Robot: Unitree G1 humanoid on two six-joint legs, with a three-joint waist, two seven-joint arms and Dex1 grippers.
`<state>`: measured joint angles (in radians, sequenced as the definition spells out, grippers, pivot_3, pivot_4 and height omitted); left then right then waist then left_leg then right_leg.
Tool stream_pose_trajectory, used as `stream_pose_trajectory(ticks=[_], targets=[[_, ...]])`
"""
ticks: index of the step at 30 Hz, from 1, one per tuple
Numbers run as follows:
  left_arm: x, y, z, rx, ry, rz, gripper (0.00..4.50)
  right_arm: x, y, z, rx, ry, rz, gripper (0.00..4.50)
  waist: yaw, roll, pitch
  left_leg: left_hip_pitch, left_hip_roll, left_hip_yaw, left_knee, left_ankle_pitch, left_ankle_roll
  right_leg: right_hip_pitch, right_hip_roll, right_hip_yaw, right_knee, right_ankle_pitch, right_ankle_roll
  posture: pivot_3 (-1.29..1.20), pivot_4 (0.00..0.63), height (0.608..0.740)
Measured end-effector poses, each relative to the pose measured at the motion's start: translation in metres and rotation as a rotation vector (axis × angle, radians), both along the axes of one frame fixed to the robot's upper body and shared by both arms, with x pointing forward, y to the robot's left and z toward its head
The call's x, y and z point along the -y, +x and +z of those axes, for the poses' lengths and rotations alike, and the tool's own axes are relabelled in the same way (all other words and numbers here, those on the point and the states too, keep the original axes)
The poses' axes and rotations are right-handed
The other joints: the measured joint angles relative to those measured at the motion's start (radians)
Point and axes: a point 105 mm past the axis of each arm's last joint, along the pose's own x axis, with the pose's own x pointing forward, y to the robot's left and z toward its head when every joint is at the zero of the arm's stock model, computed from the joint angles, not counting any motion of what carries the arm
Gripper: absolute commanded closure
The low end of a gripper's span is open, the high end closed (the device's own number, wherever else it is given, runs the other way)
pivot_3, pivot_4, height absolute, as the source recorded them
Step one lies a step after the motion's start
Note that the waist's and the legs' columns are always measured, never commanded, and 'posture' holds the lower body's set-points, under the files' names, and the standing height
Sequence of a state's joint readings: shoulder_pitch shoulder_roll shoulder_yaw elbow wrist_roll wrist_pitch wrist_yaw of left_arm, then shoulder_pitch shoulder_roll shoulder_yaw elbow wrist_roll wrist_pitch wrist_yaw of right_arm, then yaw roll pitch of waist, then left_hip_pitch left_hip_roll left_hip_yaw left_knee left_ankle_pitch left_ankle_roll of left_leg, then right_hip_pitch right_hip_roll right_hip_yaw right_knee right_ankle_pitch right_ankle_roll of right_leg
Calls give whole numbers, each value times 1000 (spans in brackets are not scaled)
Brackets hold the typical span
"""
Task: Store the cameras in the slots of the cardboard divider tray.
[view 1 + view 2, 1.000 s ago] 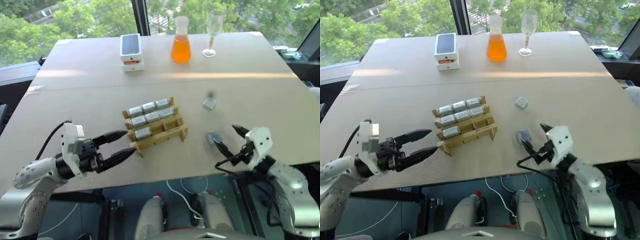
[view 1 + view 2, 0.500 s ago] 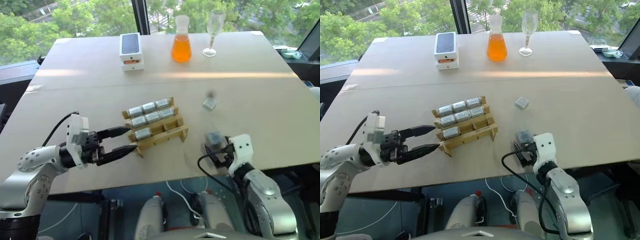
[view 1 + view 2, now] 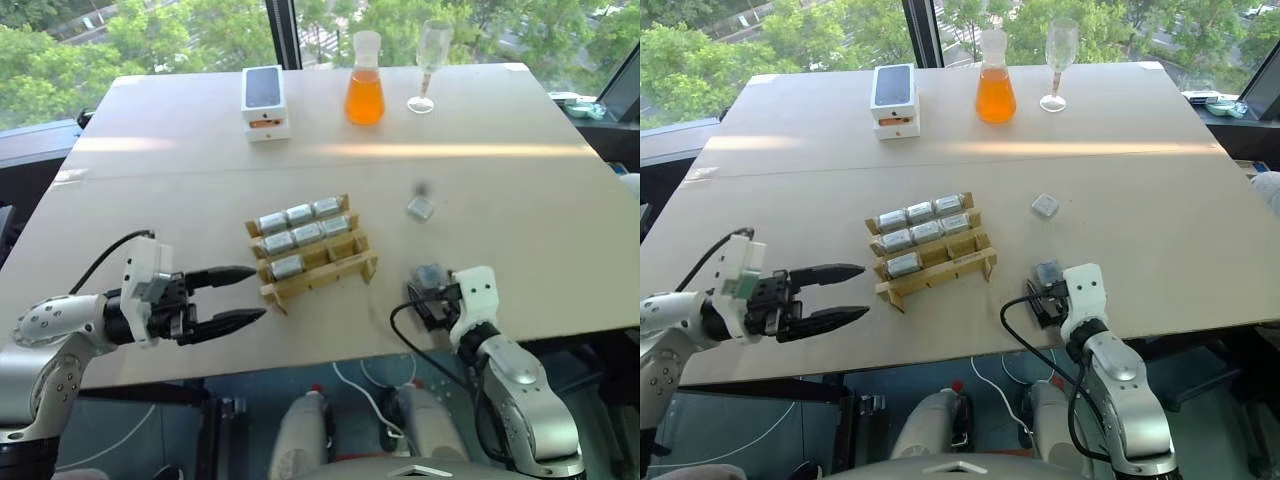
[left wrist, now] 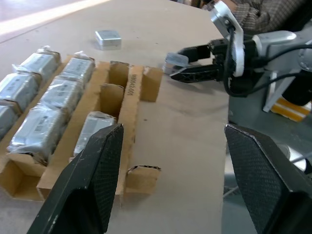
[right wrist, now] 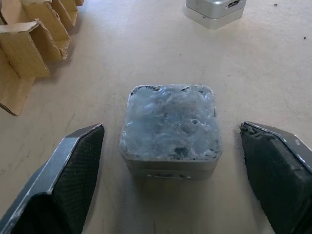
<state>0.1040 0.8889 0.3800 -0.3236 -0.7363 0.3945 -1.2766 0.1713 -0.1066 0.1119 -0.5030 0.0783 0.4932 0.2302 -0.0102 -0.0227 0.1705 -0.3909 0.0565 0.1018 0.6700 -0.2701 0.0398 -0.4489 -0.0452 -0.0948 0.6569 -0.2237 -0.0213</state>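
Note:
The cardboard divider tray (image 3: 318,272) lies mid-table with several silvery cameras (image 3: 299,214) in its slots; two slots of its near row (image 4: 115,84) stand empty. One loose camera (image 3: 431,274) with a crinkled film top sits near the front edge, and my right gripper (image 3: 428,297) is open, one finger (image 5: 73,165) on each side of it without touching. Another loose camera (image 3: 419,207) lies farther back. My left gripper (image 3: 258,292) is open and holds nothing, pointing at the tray's front left corner from a short way off.
A white phone box (image 3: 264,100), an orange-filled flask (image 3: 364,90) and a wine glass (image 3: 428,60) stand along the far edge. The table's front edge (image 3: 330,352) runs just below both grippers. A black cable (image 3: 400,320) loops by my right wrist.
My right gripper swung left and down from beside the near loose camera, so its fingers straddle it. My left gripper's tips drew slightly back from the tray corner.

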Motion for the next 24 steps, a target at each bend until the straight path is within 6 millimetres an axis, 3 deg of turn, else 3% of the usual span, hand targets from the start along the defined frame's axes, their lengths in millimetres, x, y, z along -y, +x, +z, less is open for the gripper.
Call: stream_pose_trajectory(ticks=[10, 22, 23, 24], targets=[[8, -5, -10, 30, 105, -125, 1104, 2, 2, -1, 10, -13, -8, 74, -1, 0, 0, 0, 0, 0, 0, 0, 0, 0, 0, 0, 0, 0, 0, 0, 150, 740], [3, 0, -13, 59, 149, -106, 1104, 0, 5, 0, 21, -23, 20, 74, -1, 0, 0, 0, 0, 0, 0, 0, 0, 0, 0, 0, 0, 0, 0, 0, 150, 740], [2, 0, -13, 59, 154, -104, 1104, 0, 5, 0, 21, -24, 21, 639, -1, 0, 0, 0, 0, 0, 0, 0, 0, 0, 0, 0, 0, 0, 0, 0, 150, 740], [2, 0, -13, 58, 153, -102, 1104, 0, 5, 0, 21, -26, 22, 900, -1, 0, 0, 0, 0, 0, 0, 0, 0, 0, 0, 0, 0, 0, 0, 0, 150, 740]])
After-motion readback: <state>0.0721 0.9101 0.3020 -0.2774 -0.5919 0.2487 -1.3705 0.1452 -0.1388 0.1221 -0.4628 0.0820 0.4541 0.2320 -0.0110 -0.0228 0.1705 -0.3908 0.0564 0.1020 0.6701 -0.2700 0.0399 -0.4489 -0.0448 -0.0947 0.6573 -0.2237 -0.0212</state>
